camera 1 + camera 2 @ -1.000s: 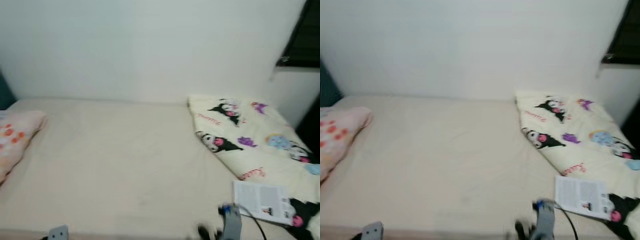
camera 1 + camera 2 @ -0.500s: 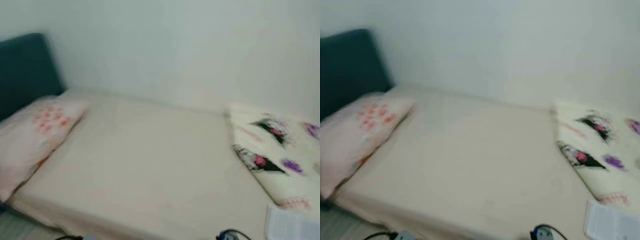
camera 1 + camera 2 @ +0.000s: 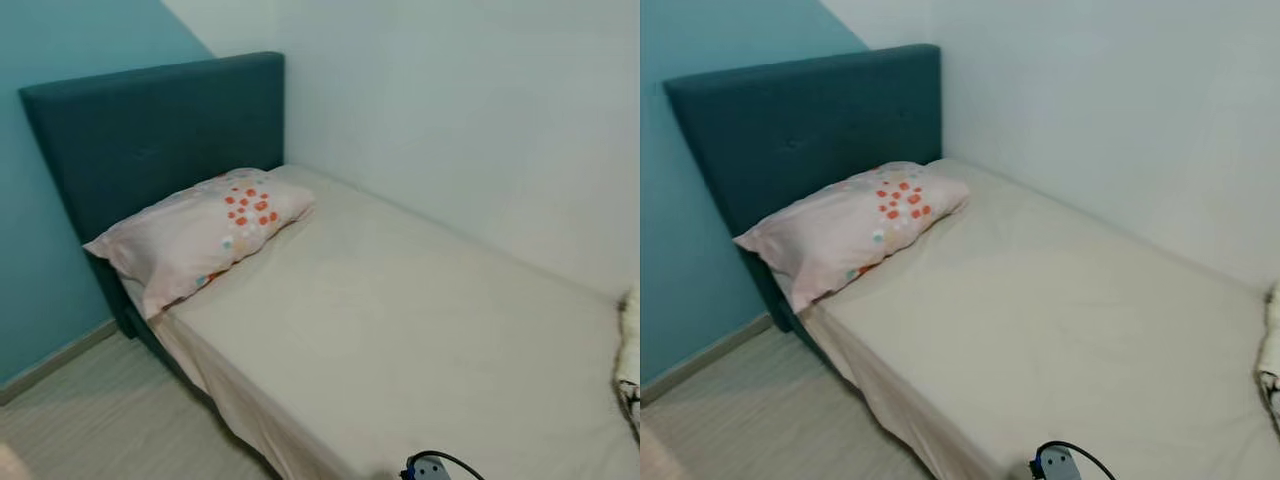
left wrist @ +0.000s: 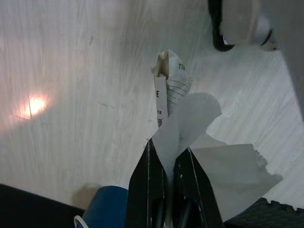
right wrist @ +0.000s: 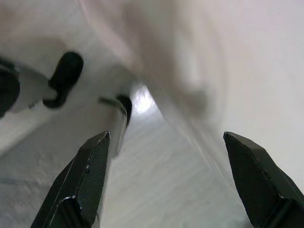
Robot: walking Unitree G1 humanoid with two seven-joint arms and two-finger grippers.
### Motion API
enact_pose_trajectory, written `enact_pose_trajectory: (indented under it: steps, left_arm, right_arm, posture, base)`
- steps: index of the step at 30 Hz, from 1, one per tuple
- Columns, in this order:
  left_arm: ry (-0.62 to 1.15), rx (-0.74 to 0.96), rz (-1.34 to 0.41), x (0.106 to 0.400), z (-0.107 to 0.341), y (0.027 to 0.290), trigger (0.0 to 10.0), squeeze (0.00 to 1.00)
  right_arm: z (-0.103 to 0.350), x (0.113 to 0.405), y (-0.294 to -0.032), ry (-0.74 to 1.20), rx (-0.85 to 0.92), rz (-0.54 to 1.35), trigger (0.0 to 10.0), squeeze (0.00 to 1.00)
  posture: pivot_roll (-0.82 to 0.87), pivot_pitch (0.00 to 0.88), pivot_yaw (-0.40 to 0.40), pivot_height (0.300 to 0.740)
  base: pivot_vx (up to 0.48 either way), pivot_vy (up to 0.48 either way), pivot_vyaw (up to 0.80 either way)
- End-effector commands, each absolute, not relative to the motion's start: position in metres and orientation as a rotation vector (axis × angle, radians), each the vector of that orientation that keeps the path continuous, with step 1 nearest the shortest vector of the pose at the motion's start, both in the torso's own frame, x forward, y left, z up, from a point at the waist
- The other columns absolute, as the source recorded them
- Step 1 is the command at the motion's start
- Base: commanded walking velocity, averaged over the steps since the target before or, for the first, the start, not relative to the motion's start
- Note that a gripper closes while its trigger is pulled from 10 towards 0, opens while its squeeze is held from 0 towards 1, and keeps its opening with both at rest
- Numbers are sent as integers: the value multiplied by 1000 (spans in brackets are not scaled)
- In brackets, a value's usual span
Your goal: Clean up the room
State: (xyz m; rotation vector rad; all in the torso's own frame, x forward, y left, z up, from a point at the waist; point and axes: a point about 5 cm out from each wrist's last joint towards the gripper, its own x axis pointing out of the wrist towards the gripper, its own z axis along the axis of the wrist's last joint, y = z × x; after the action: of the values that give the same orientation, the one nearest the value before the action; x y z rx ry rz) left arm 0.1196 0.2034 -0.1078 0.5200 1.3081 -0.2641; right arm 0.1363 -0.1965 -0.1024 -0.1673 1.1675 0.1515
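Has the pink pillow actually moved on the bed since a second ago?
No. The pillow lies at the bed's head end against the headboard, as before; the whole view has swung left, so the camera turned.

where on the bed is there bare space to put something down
The mattress is bare from the pillow at the headboard across to the patterned blanket at its far end. The pillow end is taken.
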Motion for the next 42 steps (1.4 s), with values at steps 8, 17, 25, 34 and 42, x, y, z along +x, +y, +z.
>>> enact_pose_trajectory:
  steps: [8,17,25,34,42]
  left_arm:
    - [1321,501,-280,116,-109,199,10000,0]
    - [1325,482,-285,116,-110,198,10000,0]
    - [1325,488,-292,116,-109,198,10000,0]
    - [1314,501,-308,119,-109,197,10000,0]
    - [1312,509,-315,118,-109,197,10000,0]
  right_arm:
    - [-107,123,-199,1212,-240,172,10000,0]
    - [-105,128,-198,1208,-285,203,10000,0]
    - [-105,127,-199,1208,-304,221,10000,0]
    - [-104,130,-202,1208,-320,229,10000,0]
    - [-104,132,-197,1202,-328,245,10000,0]
  posture:
    - [-14,0,-102,740]
    - [-13,0,-108,740]
    - [-15,0,-105,740]
    - [-14,0,-105,740]
    - [-13,0,-105,740]
  base:
    - [0,0,775]
    - [0,0,775]
    - [0,0,775]
    - [0,0,775]
    - [0,0,775]
